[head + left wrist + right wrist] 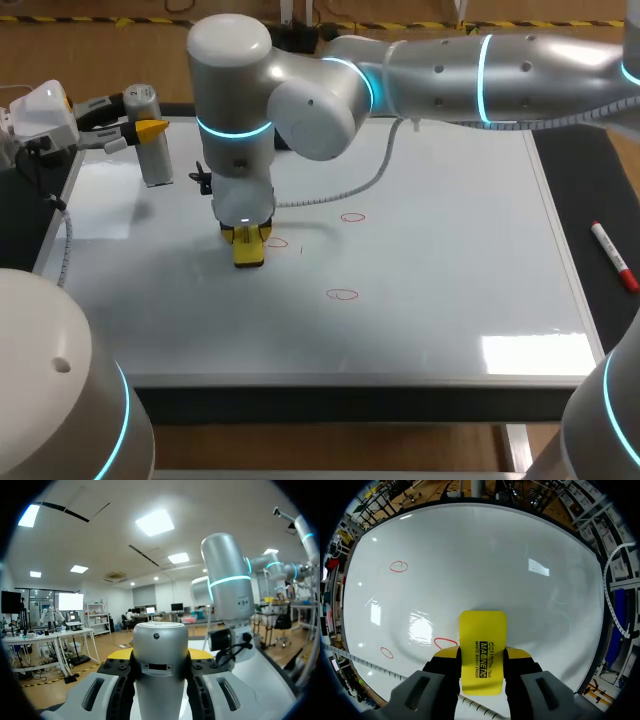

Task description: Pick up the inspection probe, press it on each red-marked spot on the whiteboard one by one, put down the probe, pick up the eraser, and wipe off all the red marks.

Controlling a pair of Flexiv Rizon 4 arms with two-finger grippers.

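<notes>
Wiping looks barely begun: right jaws clench the yellow eraser (482, 645) beside one of three red marks (343, 294); left jaws grasp the probe (160, 650).

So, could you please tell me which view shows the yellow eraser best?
The right wrist view: the eraser fills the gap between the right hand's fingers, over the whiteboard. The head view shows only its end below the hand. The left wrist view shows the probe, not the eraser.
</notes>
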